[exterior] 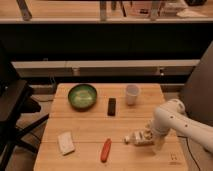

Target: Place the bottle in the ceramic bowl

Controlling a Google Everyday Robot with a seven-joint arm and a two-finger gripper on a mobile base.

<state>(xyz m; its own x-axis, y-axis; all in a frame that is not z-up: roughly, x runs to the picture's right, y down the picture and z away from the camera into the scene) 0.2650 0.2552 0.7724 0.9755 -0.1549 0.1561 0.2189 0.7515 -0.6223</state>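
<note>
The bottle, small and white with a yellowish label, lies on its side on the wooden table at the front right. My gripper is down at table height against the bottle's right end, under the white arm. The green ceramic bowl stands at the back left of the table, far from the gripper, with nothing inside it.
A white cup stands at the back right. A black flat object lies between bowl and cup. An orange stick and a white packet lie at the front. A dark chair stands left of the table.
</note>
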